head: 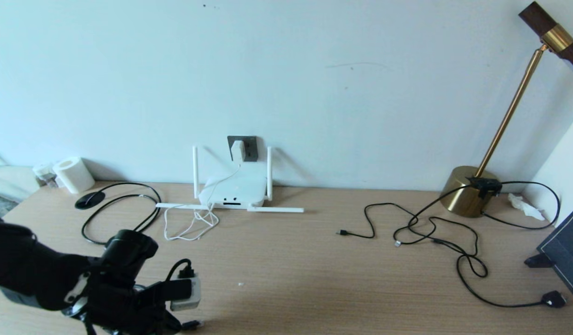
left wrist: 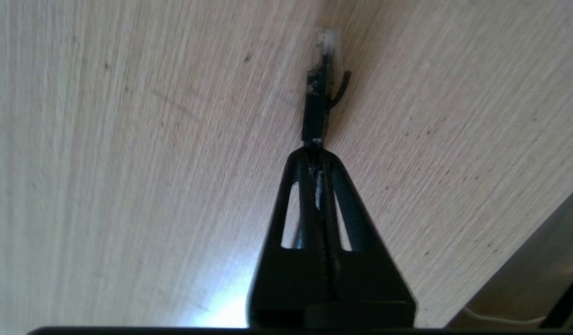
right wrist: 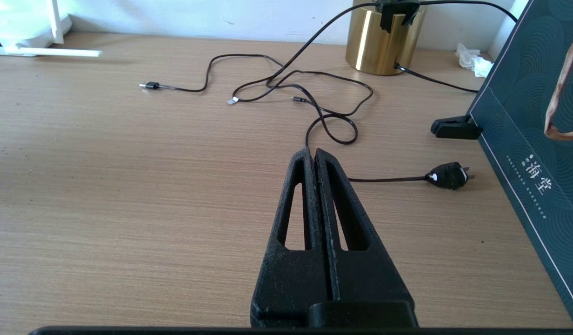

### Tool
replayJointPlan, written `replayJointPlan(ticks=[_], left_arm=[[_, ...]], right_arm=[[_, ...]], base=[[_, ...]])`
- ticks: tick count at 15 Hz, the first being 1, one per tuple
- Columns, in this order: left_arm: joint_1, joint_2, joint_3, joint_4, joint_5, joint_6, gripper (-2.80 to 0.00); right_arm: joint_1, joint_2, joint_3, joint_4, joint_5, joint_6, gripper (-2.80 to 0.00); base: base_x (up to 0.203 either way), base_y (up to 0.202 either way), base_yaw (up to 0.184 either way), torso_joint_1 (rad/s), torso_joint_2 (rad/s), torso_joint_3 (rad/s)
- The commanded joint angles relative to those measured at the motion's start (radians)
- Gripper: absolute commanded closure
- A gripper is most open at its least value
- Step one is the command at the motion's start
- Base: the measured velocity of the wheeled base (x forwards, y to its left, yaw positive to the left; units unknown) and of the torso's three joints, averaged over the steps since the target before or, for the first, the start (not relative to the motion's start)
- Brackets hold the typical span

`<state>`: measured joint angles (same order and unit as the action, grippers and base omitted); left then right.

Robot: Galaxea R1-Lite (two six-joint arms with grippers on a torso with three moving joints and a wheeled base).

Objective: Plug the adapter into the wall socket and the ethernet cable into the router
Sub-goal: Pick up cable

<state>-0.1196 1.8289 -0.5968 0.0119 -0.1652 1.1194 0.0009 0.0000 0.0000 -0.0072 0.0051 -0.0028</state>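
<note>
With the left gripper [left wrist: 316,148] clamped just behind the ethernet plug [left wrist: 318,88], the light, brittle clip is spared; the right gripper [right wrist: 314,153] is closed, empty.

A brass lamp base [right wrist: 384,42] stands far ahead of the right end effector [right wrist: 313,151], thin black cables [right wrist: 314,88] looping between them on the tabletop [right wrist: 128,186]. A black plug [right wrist: 447,175] lies just beside it.

Right gripper [right wrist: 315,152] with fingers pressed together above the wooden desk [right wrist: 128,186], thin black cables [right wrist: 314,88] looped beyond it, black plug [right wrist: 449,175] nearby, brass lamp base [right wrist: 382,39] by the wall, router [right wrist: 21,28] at far corner, dark box [right wrist: 537,139] alongside
</note>
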Motion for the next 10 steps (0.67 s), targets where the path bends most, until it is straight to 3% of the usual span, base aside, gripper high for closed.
replayJointPlan(ticks=[1, 8, 10], left_arm=[[0.000, 0.003, 0.007, 0.000, 0.009, 0.006, 0.00], [-0.006, -0.118, 0.021, -0.009, -0.009, 0.011, 0.00], [-0.009, -0.189, 0.023, -0.090, -0.042, 0.011, 0.00]], right_arm=[[0.001, 0.000, 0.000, 0.000, -0.001, 0.000, 0.00], [0.001, 0.001, 0.000, 0.000, 0.000, 0.000, 0.00], [-0.001, 0.000, 0.000, 0.000, 0.000, 0.000, 0.00]], base=[[0.000, 0.000, 0.000, 0.000, 0.00, 0.000], [0.000, 0.000, 0.000, 0.000, 0.00, 0.000], [0.000, 0.000, 0.000, 0.000, 0.00, 0.000]])
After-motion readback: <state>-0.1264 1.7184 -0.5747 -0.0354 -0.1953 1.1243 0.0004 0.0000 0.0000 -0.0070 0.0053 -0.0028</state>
